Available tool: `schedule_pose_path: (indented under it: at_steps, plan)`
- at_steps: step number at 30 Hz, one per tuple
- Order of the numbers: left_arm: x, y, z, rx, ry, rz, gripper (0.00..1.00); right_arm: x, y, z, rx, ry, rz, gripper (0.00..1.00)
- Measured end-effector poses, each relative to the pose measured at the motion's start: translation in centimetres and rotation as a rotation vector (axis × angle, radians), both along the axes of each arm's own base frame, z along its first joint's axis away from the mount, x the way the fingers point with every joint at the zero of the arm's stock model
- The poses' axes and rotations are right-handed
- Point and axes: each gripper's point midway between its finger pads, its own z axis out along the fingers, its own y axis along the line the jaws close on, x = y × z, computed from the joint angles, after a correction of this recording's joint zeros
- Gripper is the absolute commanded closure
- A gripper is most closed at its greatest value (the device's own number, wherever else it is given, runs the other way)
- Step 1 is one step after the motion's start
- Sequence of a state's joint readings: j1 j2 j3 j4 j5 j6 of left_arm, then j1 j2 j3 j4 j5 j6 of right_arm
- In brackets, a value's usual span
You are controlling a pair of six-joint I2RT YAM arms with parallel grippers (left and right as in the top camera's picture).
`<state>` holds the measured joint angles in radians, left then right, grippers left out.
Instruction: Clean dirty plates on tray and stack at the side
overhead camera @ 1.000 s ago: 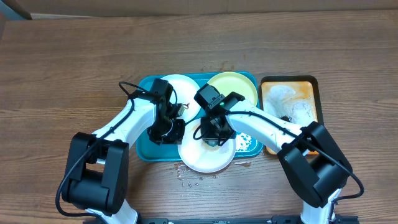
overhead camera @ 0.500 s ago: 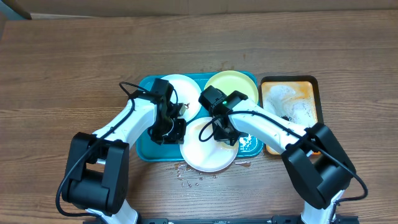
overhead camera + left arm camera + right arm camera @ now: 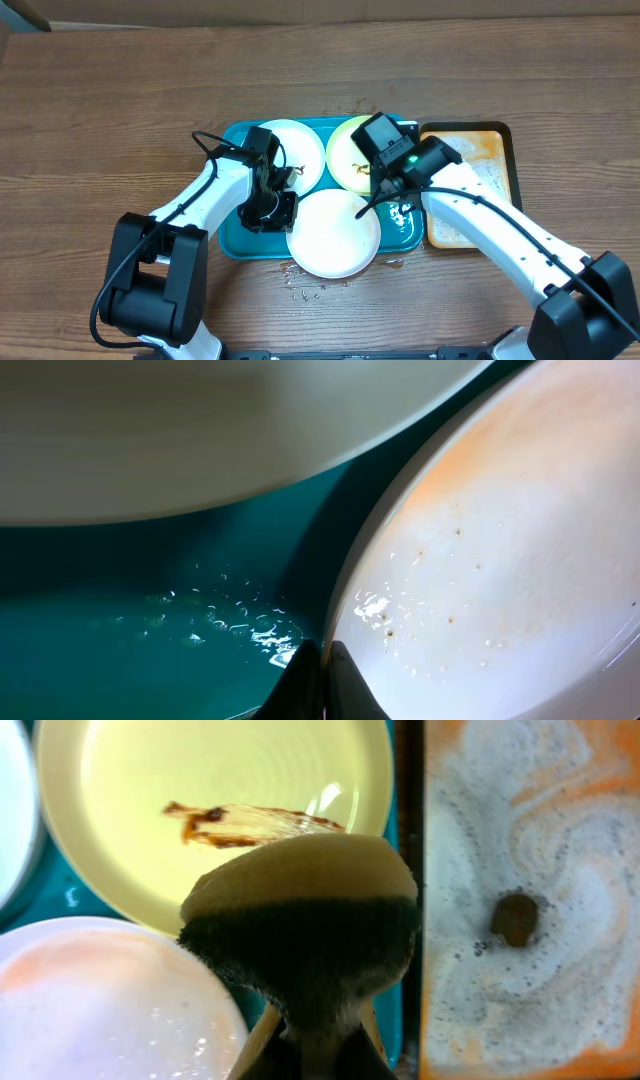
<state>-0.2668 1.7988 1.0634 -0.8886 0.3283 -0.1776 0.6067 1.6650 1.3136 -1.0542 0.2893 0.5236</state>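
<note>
Right hand [image 3: 318, 1042], pinching a tan-and-black sponge [image 3: 300, 930], has swung from the soapy white round plate [image 3: 333, 238] at 6 o'clock on the teal-blue plastic tray [image 3: 232, 240] toward the soapy pan right of the tray, likely next for dipping the sponge. Left hand [image 3: 320, 672] pinches the white plate's rim.

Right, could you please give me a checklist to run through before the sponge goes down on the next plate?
1. Grip of the right pincer on the sponge: ok.
2. Hold of the left pincer on the near white plate rim: ok.
3. Is the yellow-green plate clean: not ok, brown smear across it.
4. Is the near white plate clean: cannot tell, soapy with small specks.
5. Is the far white plate clean: not ok, brown smear on it.
6. Plates stacked beside the teal tray: not ok, none stacked.
</note>
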Motion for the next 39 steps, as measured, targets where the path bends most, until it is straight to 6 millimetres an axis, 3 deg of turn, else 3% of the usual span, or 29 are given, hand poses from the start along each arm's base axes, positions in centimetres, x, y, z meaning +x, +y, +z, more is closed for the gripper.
schedule_pose_path:
  at_steps: [11,19,26,31,39]
  plan:
    - [-0.7,0.5,0.5,0.029,0.030,-0.001,0.96,2.0,-8.8,-0.6,0.055,0.081,-0.267,0.96]
    - [0.3,2.4,4.6,0.123,-0.099,0.035,0.96,3.0,-13.6,-1.2,0.198,0.118,-0.349,0.96]
    - [1.5,4.3,8.6,0.201,-0.273,0.086,0.96,2.4,-15.1,-3.4,0.293,0.147,-0.325,0.96]
    - [1.9,5.6,11.0,0.250,-0.377,0.122,0.96,1.5,-15.0,-5.7,0.322,0.162,-0.312,0.96]
    - [2.4,6.9,11.6,0.334,-0.428,0.150,0.96,0.8,-14.5,-7.7,0.346,0.162,-0.297,0.96]
